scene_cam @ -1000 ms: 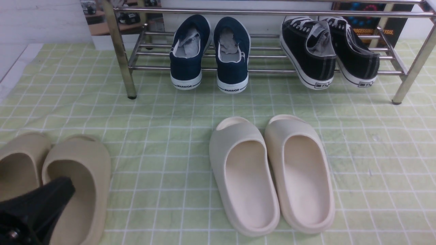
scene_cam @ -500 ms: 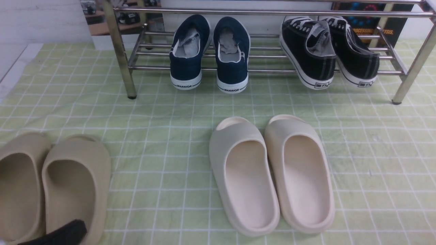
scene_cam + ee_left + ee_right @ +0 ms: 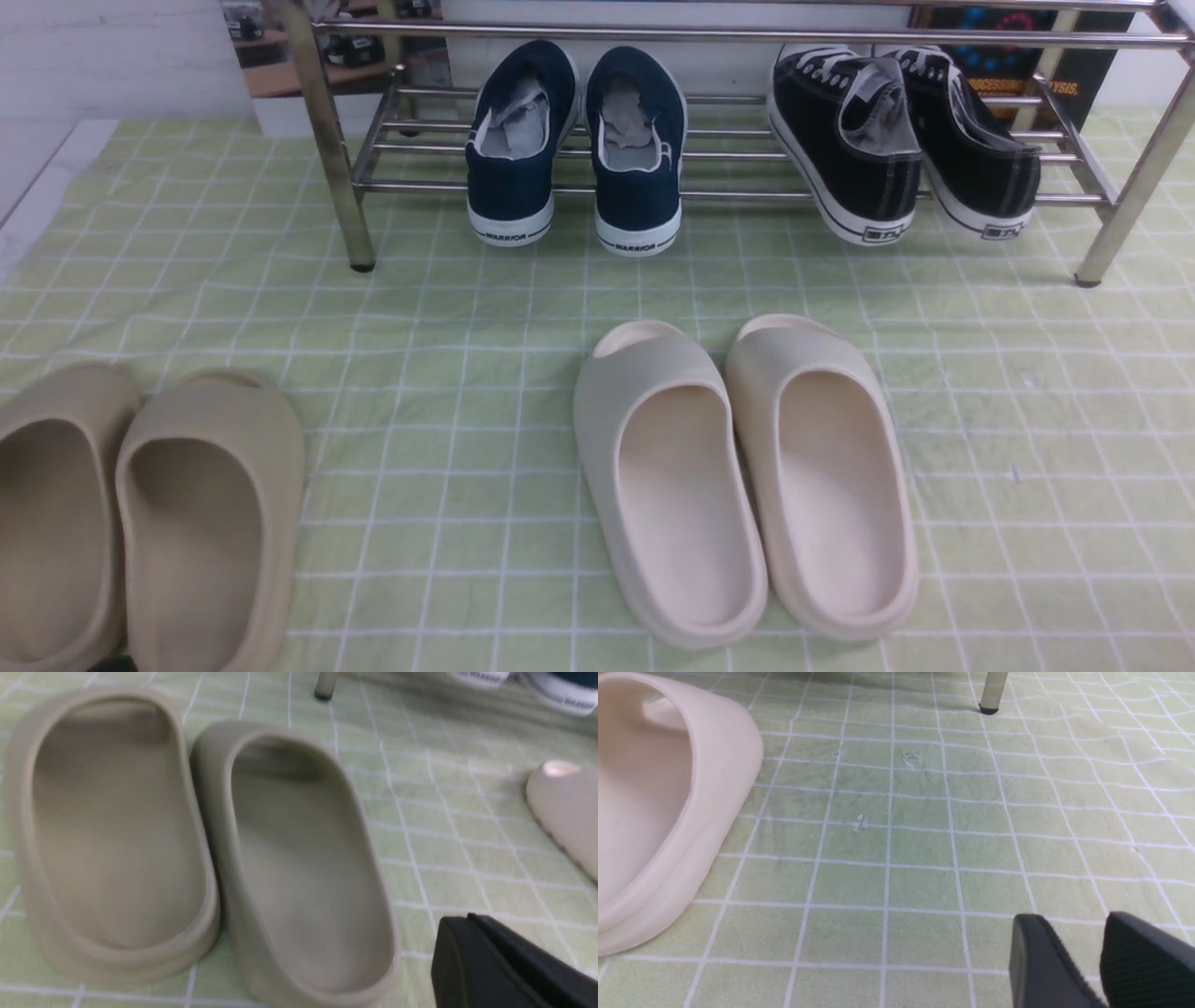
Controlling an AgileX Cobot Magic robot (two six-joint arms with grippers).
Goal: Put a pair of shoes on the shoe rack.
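Note:
The two navy-blue slip-on shoes stand side by side on the lower bars of the chrome shoe rack, heels toward me and overhanging the front bar. Their white soles show at the edge of the left wrist view. My left gripper is shut and empty, low over the cloth beside the beige slides. My right gripper is open and empty above bare cloth, right of a cream slide. Neither gripper shows clearly in the front view.
Black lace-up sneakers sit on the rack's right part. Two cream slides lie mid-cloth, two beige slides at front left. A rack leg stands well beyond the right gripper. Green checked cloth covers the table.
The left gripper's black tip, over the beige slide at the front left a second ago, has drawn back down out of the front view. The shoes have not moved.

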